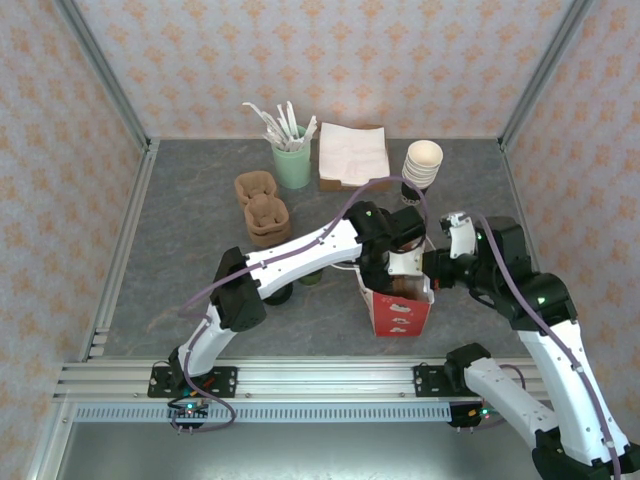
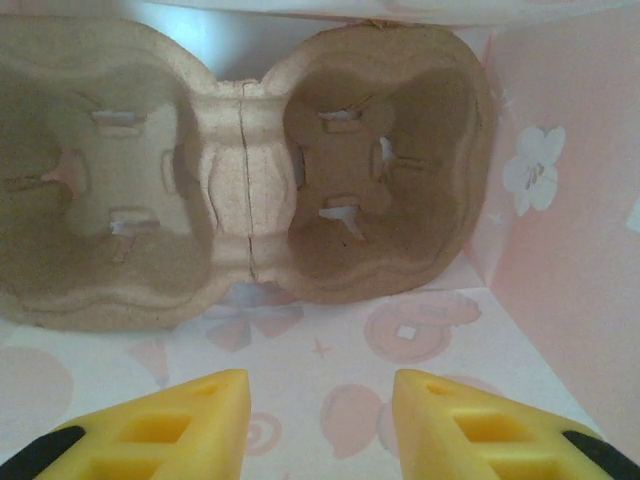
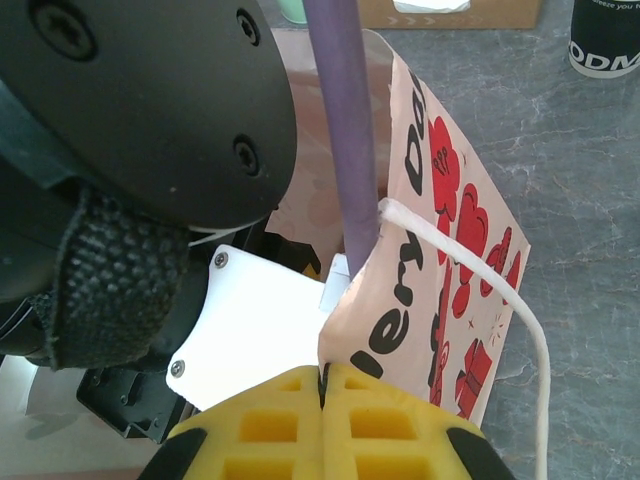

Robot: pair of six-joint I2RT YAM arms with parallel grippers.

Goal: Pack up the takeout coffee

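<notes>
Coffee (image 1: pixel 309 277) sits left of bag (image 1: pixel 400 312), half under left arm (image 1: pixel 300 254). We see left gripper (image 2: pixel 320 410) spread, empty, inside bag above carrier (image 2: pixel 245 200); right gripper (image 3: pixel 322 400) pinches bag rim. Risk: on exit, arm may snag rim, tip bag.

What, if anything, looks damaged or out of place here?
The pulp cup carrier inside the paper bag has a thin dark line down its middle, between the two wells. It looks like a crack, or perhaps a fold seam.
</notes>
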